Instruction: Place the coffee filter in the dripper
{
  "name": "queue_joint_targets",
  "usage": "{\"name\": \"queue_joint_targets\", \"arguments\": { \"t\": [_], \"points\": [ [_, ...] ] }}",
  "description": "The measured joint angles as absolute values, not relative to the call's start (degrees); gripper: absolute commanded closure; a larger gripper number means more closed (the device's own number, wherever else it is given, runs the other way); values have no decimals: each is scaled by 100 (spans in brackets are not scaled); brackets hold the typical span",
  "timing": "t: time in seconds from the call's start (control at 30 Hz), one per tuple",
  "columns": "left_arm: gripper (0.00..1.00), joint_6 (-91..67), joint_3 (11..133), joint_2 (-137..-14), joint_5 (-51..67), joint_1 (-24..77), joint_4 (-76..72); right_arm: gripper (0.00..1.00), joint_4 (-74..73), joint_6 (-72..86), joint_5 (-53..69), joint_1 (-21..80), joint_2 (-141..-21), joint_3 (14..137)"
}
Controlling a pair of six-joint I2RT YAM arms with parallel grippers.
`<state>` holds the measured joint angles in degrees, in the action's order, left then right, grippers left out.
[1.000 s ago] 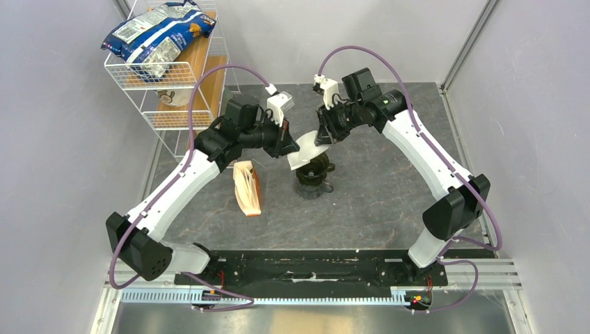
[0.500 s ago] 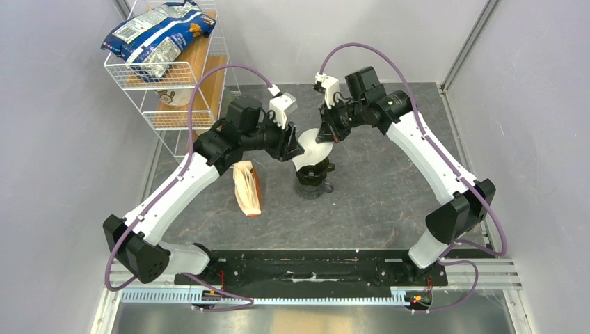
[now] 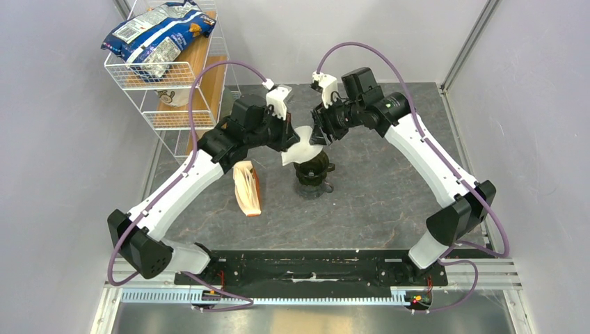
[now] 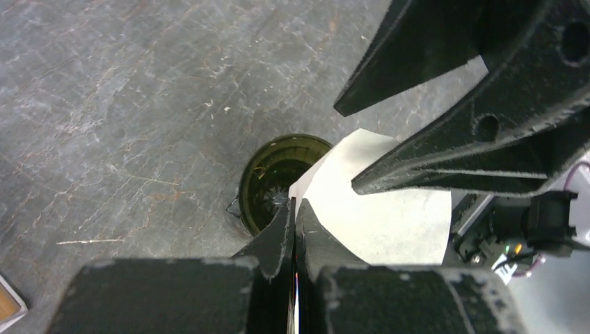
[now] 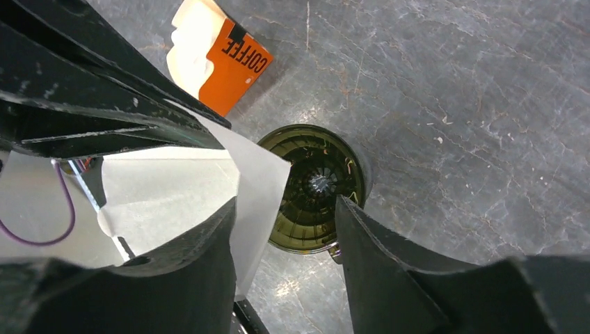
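The filter point(image 4: 376, 209) looks flimsy and weightless, best pinched at its edge, as the left gripper point(image 4: 295, 210) does. Right gripper point(image 5: 286, 209) gapes above the dripper point(image 5: 316, 188).

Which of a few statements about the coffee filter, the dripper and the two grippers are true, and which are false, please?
1. The left gripper is shut on the coffee filter. True.
2. The coffee filter sits inside the dripper. False: it is held in the air above the dripper, whose ribbed inside is bare.
3. The right gripper is clamped shut. False: its jaws stand apart, with the dripper showing between them.
4. In the top view, the orange-edged packet lies on the table to the left of the dripper. True.
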<state>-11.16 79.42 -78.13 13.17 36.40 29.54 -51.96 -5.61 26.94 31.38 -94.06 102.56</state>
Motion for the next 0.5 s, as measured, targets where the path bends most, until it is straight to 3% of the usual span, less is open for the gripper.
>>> {"name": "queue_joint_targets", "arguments": {
  "t": [0.5],
  "points": [
    [98, -2477, 7745, -7719, 200, 3647, 2364, 33, -4672, 1037, 1686, 3133, -9367, 9948]
  ]
}}
